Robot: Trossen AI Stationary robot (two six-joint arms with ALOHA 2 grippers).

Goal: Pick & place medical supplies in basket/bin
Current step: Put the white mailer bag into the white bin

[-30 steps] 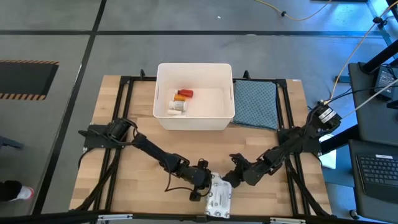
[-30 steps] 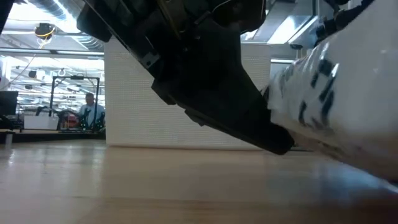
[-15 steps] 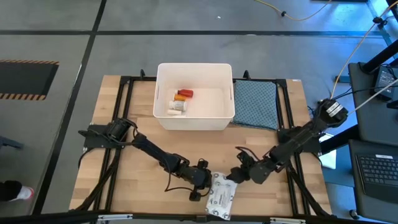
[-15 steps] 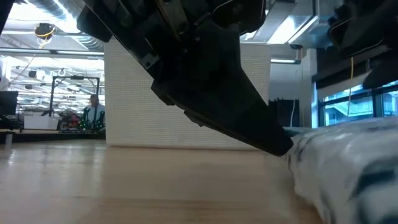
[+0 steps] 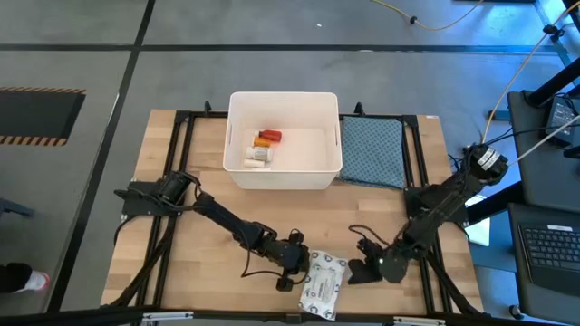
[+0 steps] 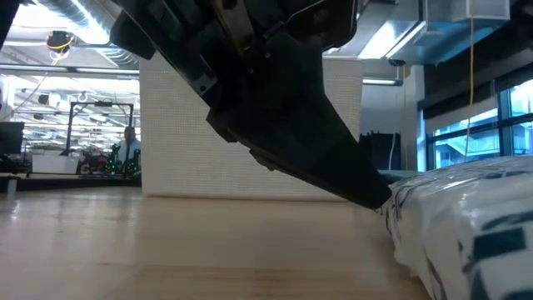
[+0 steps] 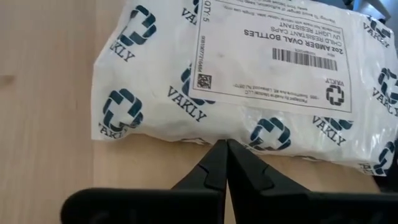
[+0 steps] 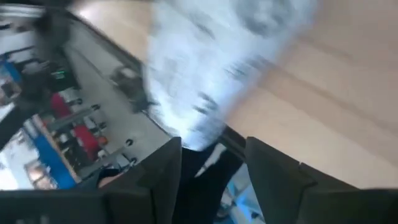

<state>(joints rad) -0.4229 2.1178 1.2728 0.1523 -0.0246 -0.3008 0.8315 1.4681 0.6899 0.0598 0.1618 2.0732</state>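
2 grippers flank white packet [image 5: 324, 282] at table's near edge, left gripper [image 5: 295, 264] pressed together, right gripper [image 5: 359, 271] spread.

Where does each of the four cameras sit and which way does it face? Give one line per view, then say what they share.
High: overhead, straight down on table, white tub, both arms.
Low: at tabletop height, level across; left gripper fills it.
Left wrist: behind the shut left gripper, facing the white Vakly pouch.
Right wrist: past the open right gripper, pouch blurred.
Shared: all four show the pouch.
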